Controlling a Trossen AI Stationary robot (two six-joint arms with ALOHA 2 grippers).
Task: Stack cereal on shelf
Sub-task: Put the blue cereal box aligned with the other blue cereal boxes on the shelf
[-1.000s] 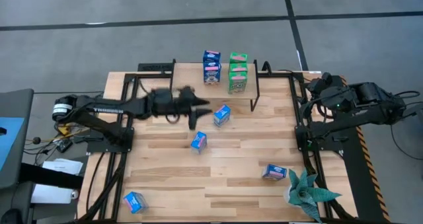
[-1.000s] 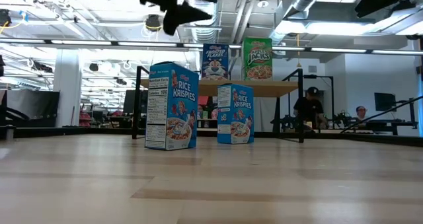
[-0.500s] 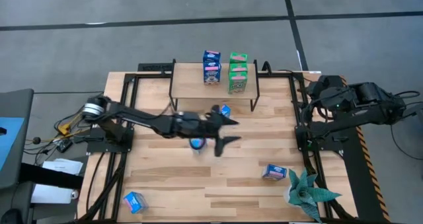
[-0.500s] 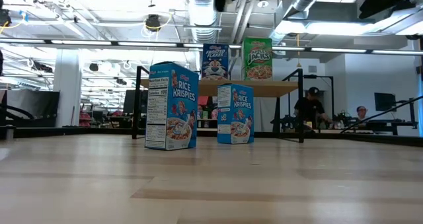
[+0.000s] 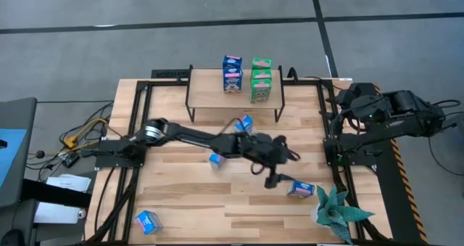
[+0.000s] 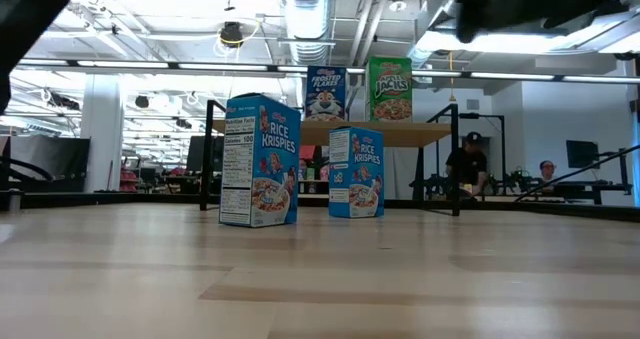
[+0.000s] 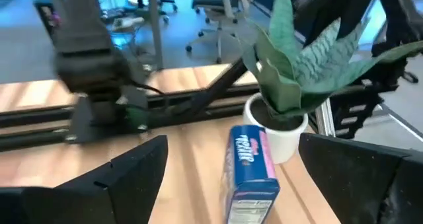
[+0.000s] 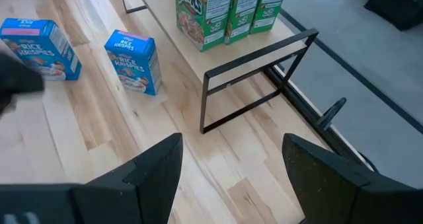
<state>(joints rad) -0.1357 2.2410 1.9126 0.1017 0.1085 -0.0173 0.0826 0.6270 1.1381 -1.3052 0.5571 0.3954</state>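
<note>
The left arm reaches across the middle of the table point(image 5: 181, 195) toward its right side; the left gripper point(image 5: 274, 175) hangs just beside a blue cereal box point(image 5: 300, 189) that stands upright near the right edge, fingers spread wide and holding nothing; in the left wrist view the same blue box point(image 7: 252, 172) sits between the two dark fingers point(image 7: 119, 184) but apart from both, with a spiky green plant point(image 7: 291, 65) in a white pot just behind it; from above, the plant point(image 5: 335, 211) stands at the near right corner of the table, just beside that box. The right arm rests folded at the far right edge of the table; the right gripper point(image 8: 231, 178) is open and empty, looking down on the shelf's right end. The shelf point(image 5: 210, 101) stands at the far middle of the table; on its board stand blue boxes point(image 5: 232, 74) at the middle and green boxes point(image 5: 261, 79) just to their right, with a small gap between the two colours. Two more blue boxes stand upright on the table in front of the shelf, one nearer the shelf point(image 5: 244, 123) and one farther forward to the left point(image 5: 216, 158), partly hidden by the left arm; a last blue box point(image 5: 147, 220) lies at the near left corner, well apart from the rest.
</note>
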